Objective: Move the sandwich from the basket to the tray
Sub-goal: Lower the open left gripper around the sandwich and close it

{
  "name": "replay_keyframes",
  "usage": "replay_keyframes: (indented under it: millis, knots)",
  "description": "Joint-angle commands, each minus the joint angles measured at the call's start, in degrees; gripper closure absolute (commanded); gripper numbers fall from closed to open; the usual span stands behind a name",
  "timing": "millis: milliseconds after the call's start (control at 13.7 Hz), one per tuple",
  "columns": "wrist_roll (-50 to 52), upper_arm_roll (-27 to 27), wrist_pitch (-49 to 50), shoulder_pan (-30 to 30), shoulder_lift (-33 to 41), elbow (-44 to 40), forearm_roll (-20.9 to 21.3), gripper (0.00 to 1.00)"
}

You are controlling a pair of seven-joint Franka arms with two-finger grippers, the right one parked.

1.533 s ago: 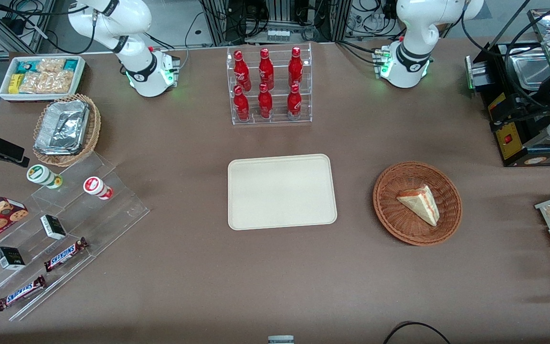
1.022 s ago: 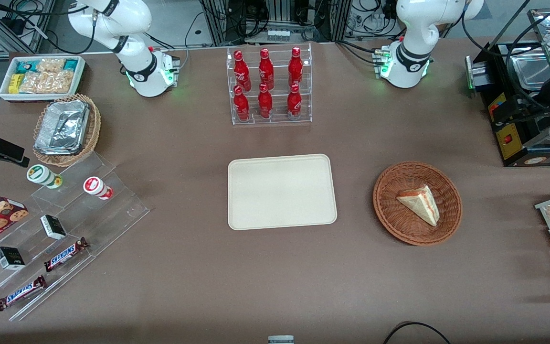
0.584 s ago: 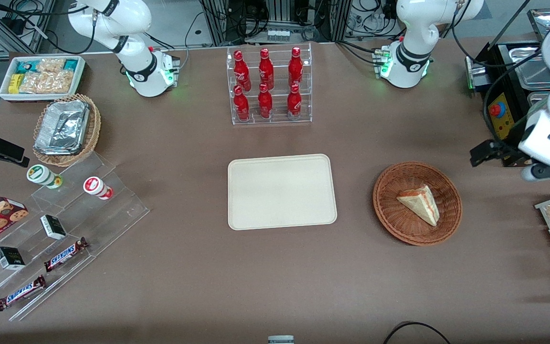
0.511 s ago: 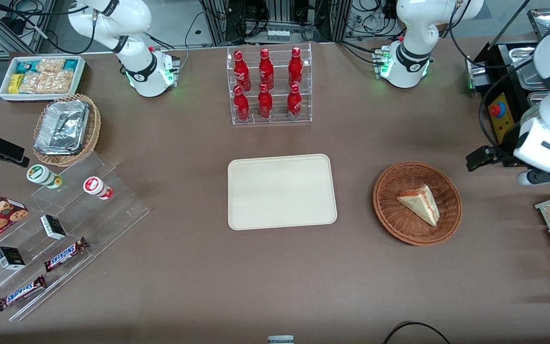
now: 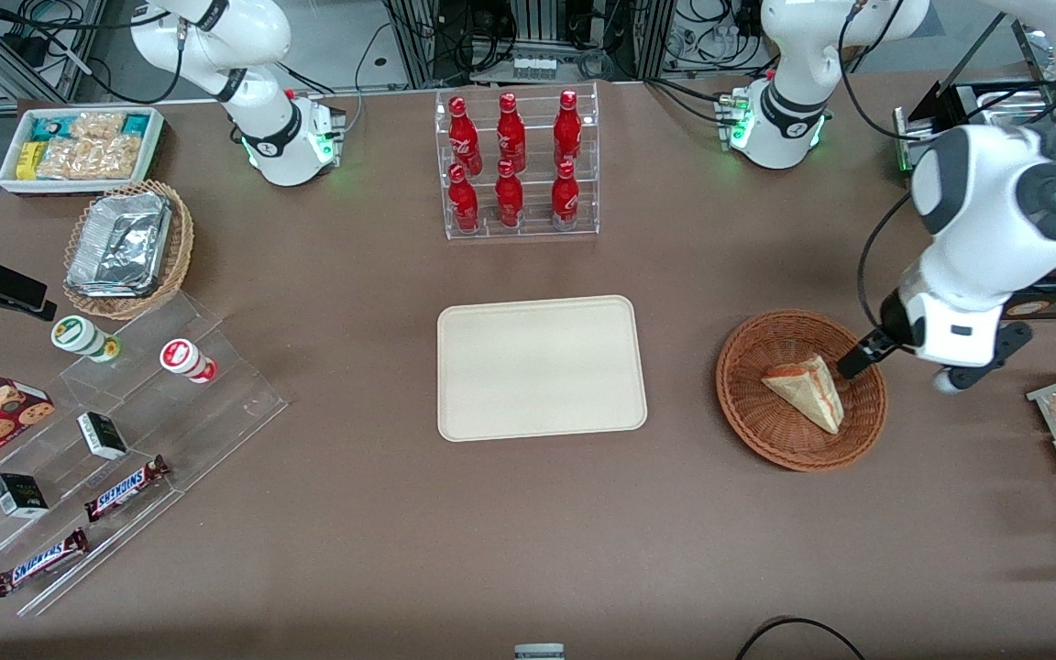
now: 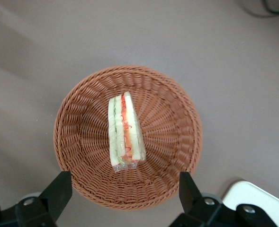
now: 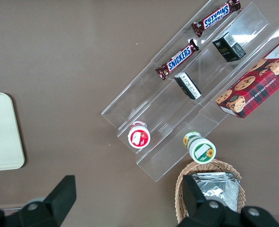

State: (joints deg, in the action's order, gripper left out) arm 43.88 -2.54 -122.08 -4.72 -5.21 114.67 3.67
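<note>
The left arm's gripper [image 6: 122,189] is hovering above the reddish-brown wicker basket [image 5: 771,431], its 2 fingers [image 6: 58,191] standing wide apart with nothing between them. The sandwich [image 5: 807,392] is lying in the basket, filling edge up in the wrist view. The cream tray [image 5: 542,367] is sitting bare, well apart from the basket, toward the parked arm's end.

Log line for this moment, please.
phase: approach | tool: open, above basket | sandwich: in basket, ungrasped | tray: bare
</note>
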Motion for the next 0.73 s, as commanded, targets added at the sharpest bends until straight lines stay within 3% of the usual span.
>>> replay_keyframes:
  millis: [0, 292, 657]
  knots:
    - [6.6, 0.2, -3.6, -1.3, -3.0, 0.8, 3.0, 0.00]
    - [7.0, 0.3, -14.0, -0.8, -3.4, 7.4, 2.9, 0.00]
    - [7.4, 0.6, -19.2, 1.0, -4.3, 11.4, 2.2, 0.00]
